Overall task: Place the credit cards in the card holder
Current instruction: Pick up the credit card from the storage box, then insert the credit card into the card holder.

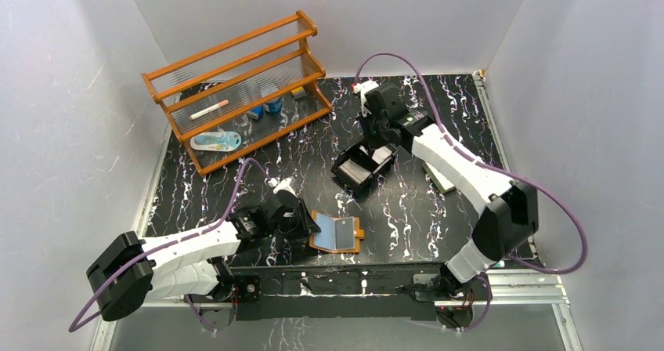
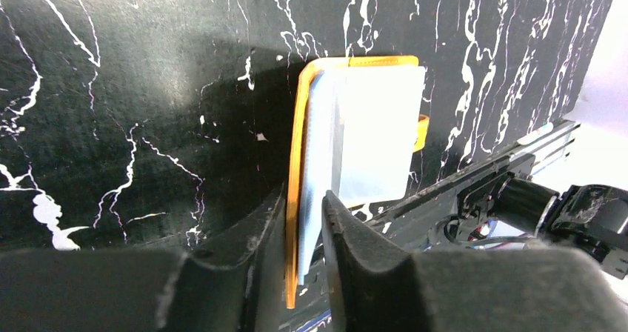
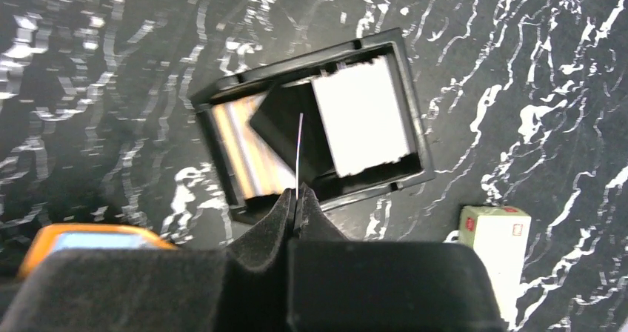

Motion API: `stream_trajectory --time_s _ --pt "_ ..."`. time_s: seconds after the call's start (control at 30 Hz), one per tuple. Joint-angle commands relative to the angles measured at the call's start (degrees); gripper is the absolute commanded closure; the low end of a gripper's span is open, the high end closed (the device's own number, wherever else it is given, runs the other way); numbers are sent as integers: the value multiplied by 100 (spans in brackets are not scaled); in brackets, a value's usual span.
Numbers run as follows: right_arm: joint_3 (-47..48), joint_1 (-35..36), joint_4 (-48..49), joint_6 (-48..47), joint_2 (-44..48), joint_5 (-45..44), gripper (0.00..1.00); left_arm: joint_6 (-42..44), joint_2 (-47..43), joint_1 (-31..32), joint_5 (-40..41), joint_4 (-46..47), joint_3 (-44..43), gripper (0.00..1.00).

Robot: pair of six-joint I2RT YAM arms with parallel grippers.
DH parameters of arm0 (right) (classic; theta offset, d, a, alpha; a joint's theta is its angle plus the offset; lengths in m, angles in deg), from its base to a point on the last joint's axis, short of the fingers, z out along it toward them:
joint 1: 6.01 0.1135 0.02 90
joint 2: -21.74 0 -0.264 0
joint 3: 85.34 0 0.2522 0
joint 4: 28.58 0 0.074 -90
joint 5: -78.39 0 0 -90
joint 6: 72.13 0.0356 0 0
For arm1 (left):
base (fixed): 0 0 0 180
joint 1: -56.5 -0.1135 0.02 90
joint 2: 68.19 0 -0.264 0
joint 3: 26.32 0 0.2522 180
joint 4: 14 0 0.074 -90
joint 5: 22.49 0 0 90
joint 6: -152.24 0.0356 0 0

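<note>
The right gripper (image 3: 296,198) pinches one credit card (image 3: 298,150) edge-on above the black tray (image 3: 418,132). The card holder (image 1: 337,232) lies open nearer the robot and slightly to its left, its cover between the left gripper's part-open fingers.

A: Tabletop (image 1: 407,226) colour?
B: Blk w/ white marble veins; card holder (image 1: 337,232) orange, sleeves pale blue.
A: Tray (image 3: 311,54), cards (image 3: 363,117)?
B: Tray blk, cards white. Rack (image 1: 235,92) orange; box (image 3: 498,236) cream w/ red mark.
</note>
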Motion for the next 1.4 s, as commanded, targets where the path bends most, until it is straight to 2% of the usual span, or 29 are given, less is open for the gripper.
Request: stream_trajectory --time_s 0.0,0.2,0.4,0.53,0.63,0.9,0.97,1.07,1.13,1.27,1.37 --pt "-200 365 -130 874 764 373 100 -53 -161 -118 26 5 31 75" --pt "-1141 520 612 1641 1441 1787 100 27 -261 -270 -85 -188 72 71" --pt "-2232 728 1224 2178 1738 2734 100 -33 -253 -321 -376 -4 209 72" --pt "-2847 740 1472 2277 1863 2900 100 -88 -355 -359 -436 -179 247 68" --pt "-3120 741 1563 2197 1807 3034 100 -230 -460 -372 -589 29 462 67" --pt "-3540 613 1806 2141 1427 3122 100 -158 -598 -408 -614 -17 520 85" --pt "-3632 571 1806 2141 1360 3122 100 -186 -703 -441 -624 54 593 84" --pt "-3723 526 1806 2141 1287 3122 100 -200 -814 -473 -686 110 689 77" --pt "-3814 497 1806 2141 1255 3122 100 -153 -836 -485 -712 55 695 77" --pt "-3893 482 1806 2141 1173 3122 100 -45 -814 -517 -752 81 736 87" --pt "-3952 476 1806 2141 1108 3122 100 47 -736 -566 -804 224 798 99"
